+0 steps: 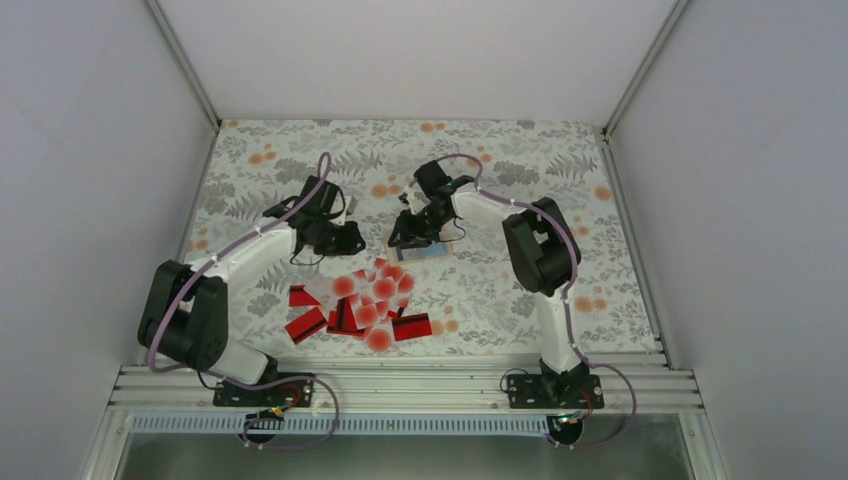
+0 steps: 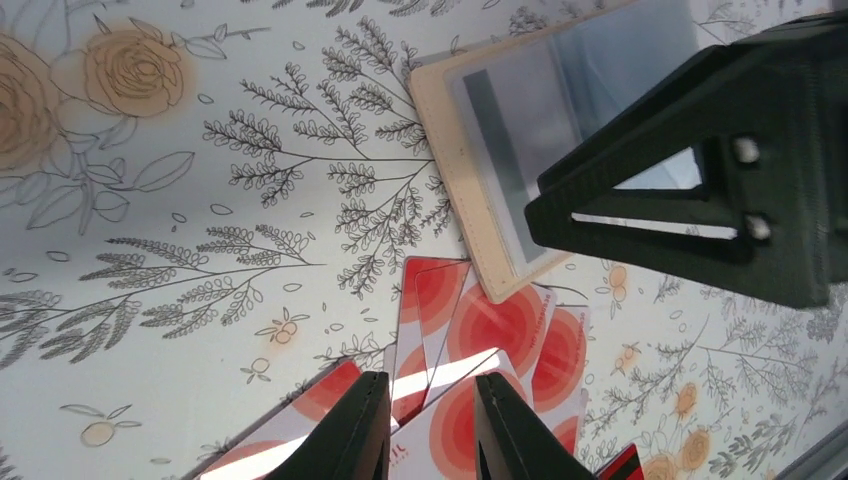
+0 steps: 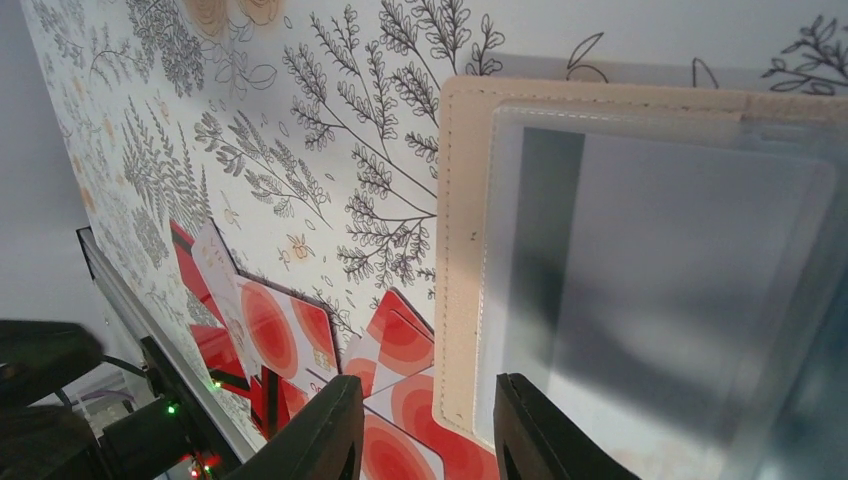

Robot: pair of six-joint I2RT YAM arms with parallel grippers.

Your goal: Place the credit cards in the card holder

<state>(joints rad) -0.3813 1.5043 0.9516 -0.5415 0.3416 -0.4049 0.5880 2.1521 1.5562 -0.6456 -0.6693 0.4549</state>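
Note:
The credit cards (image 1: 368,300) lie in a loose overlapping pile at the front middle of the table, some red with a black stripe, some white with red dots. Just behind them the card holder (image 1: 436,252) lies open and flat, with a tan border (image 3: 460,250) and a clear pocket (image 2: 520,130). My left gripper (image 2: 430,380) hovers over the pile's far edge, jaws a little apart, and white red-dot cards (image 2: 500,325) show flat between them. My right gripper (image 3: 428,382) is open astride the holder's tan edge. One of its fingers (image 2: 700,200) is over the pocket.
The table is covered with a floral cloth (image 1: 520,160) and closed in by white walls on three sides. A metal rail (image 1: 400,385) at the near edge carries both arm bases. The right arm's elbow (image 1: 540,250) rises to the right of the holder.

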